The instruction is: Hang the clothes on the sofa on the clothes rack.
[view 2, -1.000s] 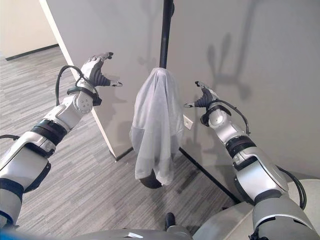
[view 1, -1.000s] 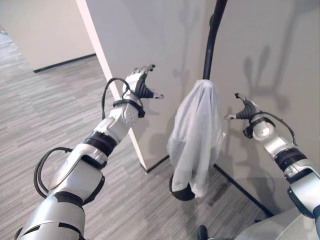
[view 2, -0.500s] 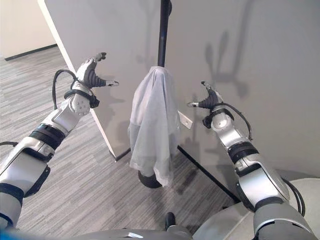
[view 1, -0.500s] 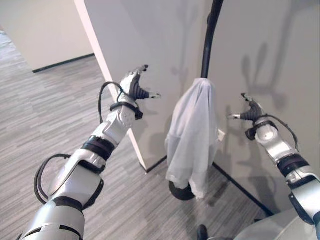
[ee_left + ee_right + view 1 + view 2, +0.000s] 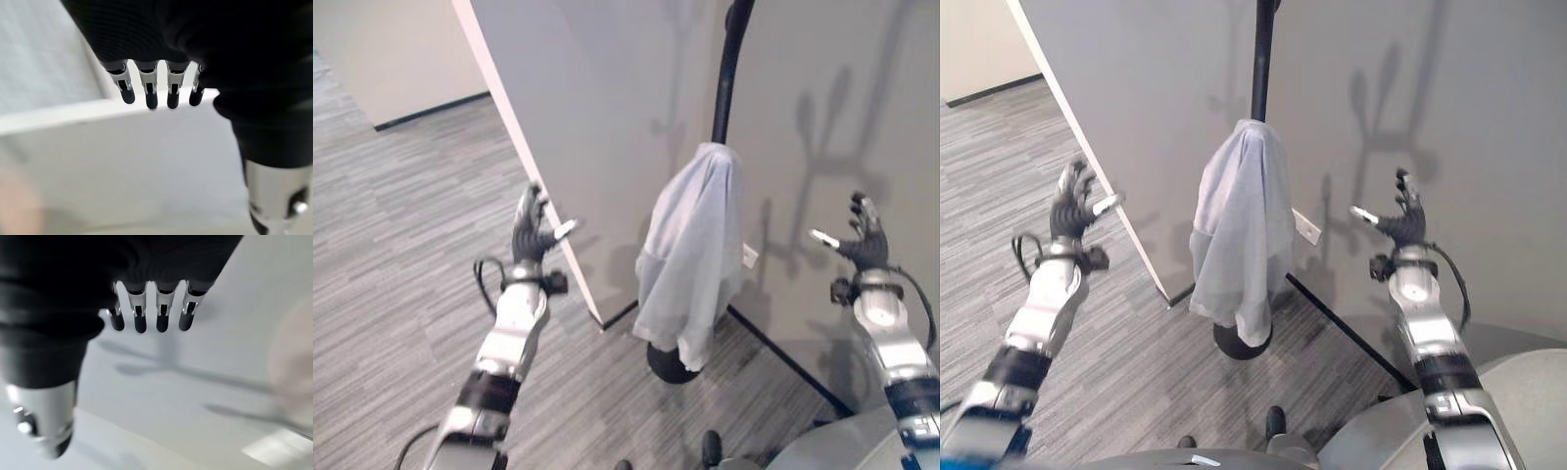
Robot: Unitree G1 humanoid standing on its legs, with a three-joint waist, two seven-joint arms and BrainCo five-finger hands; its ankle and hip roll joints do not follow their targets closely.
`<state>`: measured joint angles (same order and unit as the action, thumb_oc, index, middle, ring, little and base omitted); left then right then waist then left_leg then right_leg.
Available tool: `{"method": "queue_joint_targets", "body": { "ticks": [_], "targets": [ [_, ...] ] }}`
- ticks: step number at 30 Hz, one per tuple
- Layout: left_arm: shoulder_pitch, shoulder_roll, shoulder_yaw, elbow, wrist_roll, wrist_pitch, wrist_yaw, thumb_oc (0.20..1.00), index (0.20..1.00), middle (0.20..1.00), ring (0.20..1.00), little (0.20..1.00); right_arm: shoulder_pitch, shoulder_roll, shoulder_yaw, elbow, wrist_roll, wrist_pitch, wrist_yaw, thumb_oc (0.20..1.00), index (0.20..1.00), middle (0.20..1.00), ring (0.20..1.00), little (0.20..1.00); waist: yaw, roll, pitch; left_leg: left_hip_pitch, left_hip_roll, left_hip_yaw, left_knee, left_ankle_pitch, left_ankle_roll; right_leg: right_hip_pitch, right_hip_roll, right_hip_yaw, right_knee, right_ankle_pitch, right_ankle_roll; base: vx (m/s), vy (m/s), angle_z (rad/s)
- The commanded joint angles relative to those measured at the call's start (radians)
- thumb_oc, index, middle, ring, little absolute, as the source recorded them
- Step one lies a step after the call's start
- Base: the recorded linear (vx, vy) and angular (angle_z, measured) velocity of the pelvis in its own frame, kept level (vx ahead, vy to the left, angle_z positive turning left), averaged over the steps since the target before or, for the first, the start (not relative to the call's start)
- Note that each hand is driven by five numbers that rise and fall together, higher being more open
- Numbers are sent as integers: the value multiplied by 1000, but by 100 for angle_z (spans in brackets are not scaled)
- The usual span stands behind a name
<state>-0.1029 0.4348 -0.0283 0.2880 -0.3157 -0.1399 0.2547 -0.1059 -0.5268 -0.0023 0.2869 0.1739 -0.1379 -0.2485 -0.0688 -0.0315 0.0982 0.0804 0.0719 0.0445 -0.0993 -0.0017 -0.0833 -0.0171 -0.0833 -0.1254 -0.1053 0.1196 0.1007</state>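
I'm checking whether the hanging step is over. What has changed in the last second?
Both arms have moved outward, away from the clothes rack. The left hand has dropped lower and further to the left, and the right hand has moved further right. Both are open and hold nothing. The white garment stays draped on the rack's pole as before. The camera view has shifted slightly.

Left hand (image 5: 530,230) and right hand (image 5: 864,235): each wears a dark ribbed fabric cover (image 5: 195,34) over palm and thumb base. Past the cover, a row of silver metal fingers (image 5: 147,93) with rounded dark tips; thumb (image 5: 274,191) silver too. Behind the cover, smooth silver-grey forearm shells (image 5: 514,328), ringed by black bands.
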Motion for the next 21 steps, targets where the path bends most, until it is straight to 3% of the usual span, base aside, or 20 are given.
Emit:
{"method": "queue_joint_targets", "body": {
  "ticks": [1, 4, 8, 10, 13, 17, 21],
  "targets": [
    [-41, 1, -15, 72, -27, -23, -70, 1000, 1000, 1000, 1000, 1000, -3, 35, -35, -10, -9, -38, 64, 1000, 1000, 1000, 1000, 1000, 27, 5, -31, -12, -6, 45, 12, -45, -15, 59, -60, -48, 18, -113, 119, 41, 2, 1],
    [117, -73, 26, 184, 24, 0, -127, 1000, 1000, 1000, 1000, 1000, 118, 109, -33, 59, -61, -25, 105, 1000, 1000, 1000, 1000, 1000, 29, 8, -23, -16, -9, 42, 12, -45, -7, 57, -60, -45, 18, -113, 115, 0, 0, 0],
    [173, -132, 12, 306, 4, 20, -152, 1000, 1000, 1000, 1000, 1000, 149, 141, 6, 154, -81, -5, 126, 1000, 1000, 1000, 1000, 1000, 32, 11, -20, -23, -12, 38, 12, -41, -3, 52, -60, -44, 18, -111, 113, -8, 4, 1],
    [166, -127, -53, 470, 195, 28, -168, 1000, 1000, 1000, 1000, 1000, 149, 180, 54, 343, -70, 9, 138, 1000, 1000, 1000, 1000, 1000, 33, 14, -17, -24, -13, 38, 12, -41, -2, 53, -57, -43, 18, -114, 112, -25, 23, 5],
    [136, -139, -103, 664, 317, 37, -146, 1000, 1000, 1000, 1000, 1000, 128, 215, 98, 547, -56, 34, 152, 1000, 1000, 1000, 1000, 1000, 32, 15, -21, -28, -15, 40, 12, -40, -2, 50, -56, -44, 18, -115, 112, 0, 0, 0],
    [96, -187, -86, 896, 284, 63, -161, 1000, 1000, 1000, 1000, 1000, 97, 272, 106, 777, 20, 61, 172, 1000, 1000, 1000, 1000, 1000, 33, 12, -28, -22, -17, 39, 12, -44, -2, 55, -52, -46, 18, -120, 106, 0, 0, 0],
    [101, -202, -61, 949, 255, 74, -181, 1000, 1000, 1000, 1000, 1000, 87, 282, 102, 841, 34, 74, 184, 1000, 1000, 1000, 1000, 1000, 37, 10, -37, -8, -15, 43, 12, -50, -2, 70, -51, -50, 18, -124, 106, 27, -4, 0]
  ]
}}
